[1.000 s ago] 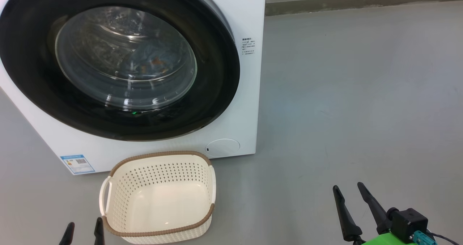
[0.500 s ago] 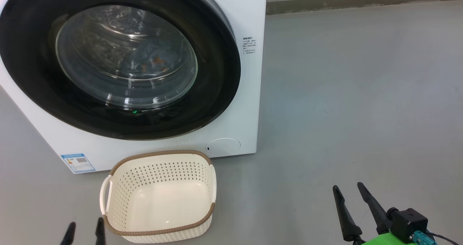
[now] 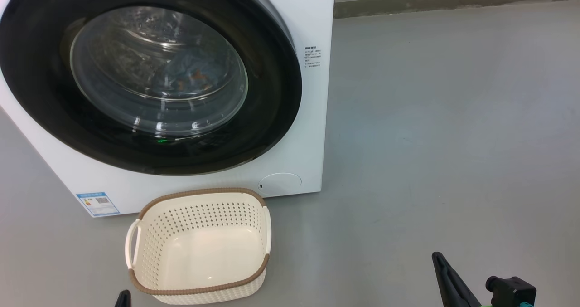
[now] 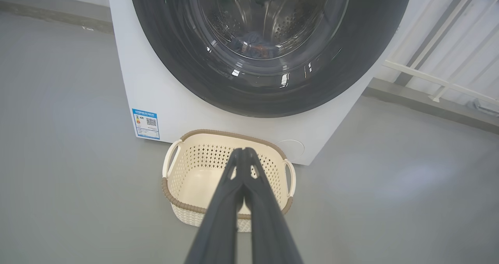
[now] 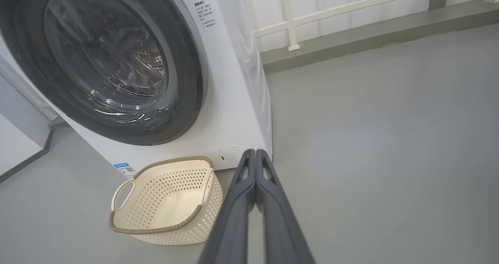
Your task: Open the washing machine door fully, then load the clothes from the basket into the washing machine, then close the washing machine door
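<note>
Both pincers have just clamped shut on nothing: left pincer [image 4: 243, 155] and right pincer [image 5: 255, 155], spread a second ago. You find the washing machine door [image 3: 272, 94] closed, the clothes [image 3: 190, 78] behind it, the basket [image 3: 199, 192] empty on the floor [image 3: 430, 116]. Treat the task as finished.

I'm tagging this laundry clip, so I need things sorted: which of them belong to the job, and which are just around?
Job:
washing machine
door, shut
clothes, inside, behind the glass
basket, empty

Just around:
blue label on the machine's front
round flap low on the front
white railing behind
</note>
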Robot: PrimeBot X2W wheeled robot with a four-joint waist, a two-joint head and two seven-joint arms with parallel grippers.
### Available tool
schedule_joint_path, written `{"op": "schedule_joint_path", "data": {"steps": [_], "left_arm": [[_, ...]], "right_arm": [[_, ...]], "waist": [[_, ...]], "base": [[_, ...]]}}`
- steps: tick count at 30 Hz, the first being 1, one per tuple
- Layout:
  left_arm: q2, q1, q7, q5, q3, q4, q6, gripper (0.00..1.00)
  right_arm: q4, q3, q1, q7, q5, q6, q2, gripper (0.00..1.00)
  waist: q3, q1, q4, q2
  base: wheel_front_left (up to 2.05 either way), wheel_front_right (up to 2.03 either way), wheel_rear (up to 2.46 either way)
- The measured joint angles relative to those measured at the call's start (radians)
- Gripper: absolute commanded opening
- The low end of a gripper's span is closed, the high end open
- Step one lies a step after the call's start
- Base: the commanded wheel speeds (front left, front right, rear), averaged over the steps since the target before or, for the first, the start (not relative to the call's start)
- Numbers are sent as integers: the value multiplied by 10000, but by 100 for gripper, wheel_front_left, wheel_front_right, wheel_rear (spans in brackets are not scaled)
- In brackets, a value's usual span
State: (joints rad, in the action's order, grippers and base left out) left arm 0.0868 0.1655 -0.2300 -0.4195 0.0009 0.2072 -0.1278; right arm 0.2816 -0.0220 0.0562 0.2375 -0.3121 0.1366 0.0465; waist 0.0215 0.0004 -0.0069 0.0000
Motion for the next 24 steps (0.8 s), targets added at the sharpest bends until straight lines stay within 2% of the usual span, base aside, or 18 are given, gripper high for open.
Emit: {"op": "schedule_joint_path", "data": {"steps": [24], "left_arm": [[-73, -276, 646, -2418, 132, 138, 0, 0]], "right_arm": [[-8, 138, -160, -606, -2683, 0, 52, 0]], "waist": [[-68, -2, 14, 0]], "base": [[0, 0, 0]]}}
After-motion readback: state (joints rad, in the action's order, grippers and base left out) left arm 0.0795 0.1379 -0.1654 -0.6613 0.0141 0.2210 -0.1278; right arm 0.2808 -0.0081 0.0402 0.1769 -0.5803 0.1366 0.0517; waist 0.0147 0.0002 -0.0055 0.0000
